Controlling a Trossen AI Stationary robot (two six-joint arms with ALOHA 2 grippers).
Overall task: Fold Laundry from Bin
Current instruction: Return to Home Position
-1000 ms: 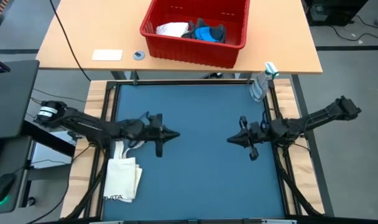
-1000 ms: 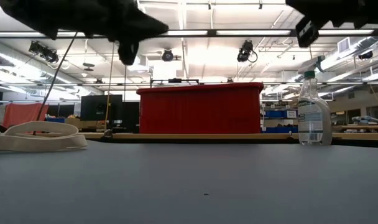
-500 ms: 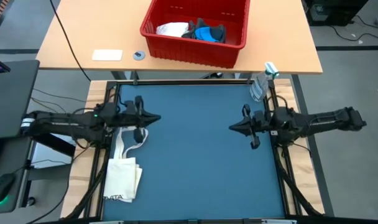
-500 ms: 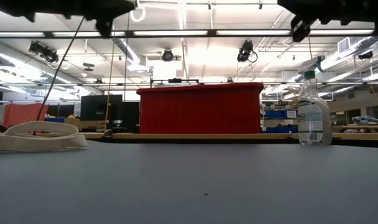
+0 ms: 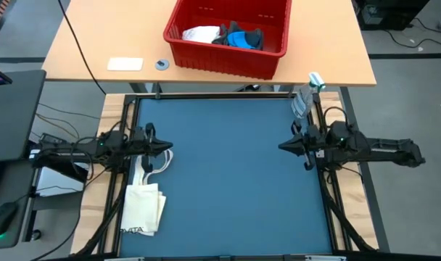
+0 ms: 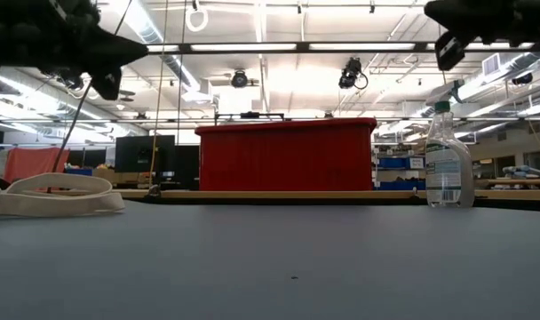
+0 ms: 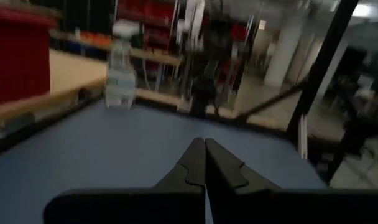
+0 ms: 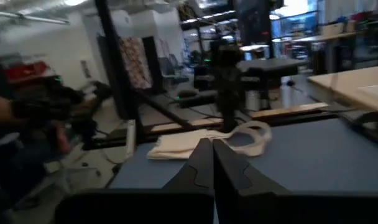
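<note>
While both arms hang at opposite side edges of the blue tabletop [image 5: 228, 188], its whole middle lies open between them. At the left edge the left gripper [image 5: 167, 147], fingers pressed together and empty, sits near the cream tote bag [image 5: 142, 206]. The right gripper [image 5: 281, 147], likewise closed on nothing, sits by the right edge near the spray bottle [image 5: 305, 98]. The laundry [image 5: 235, 35] lies inside the red bin [image 5: 220, 64] on the wooden tabletop [image 5: 97, 43] beyond the far edge.

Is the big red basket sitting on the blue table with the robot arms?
No, the red basket stands on the wooden table, past the far edge of the blue table.
</note>
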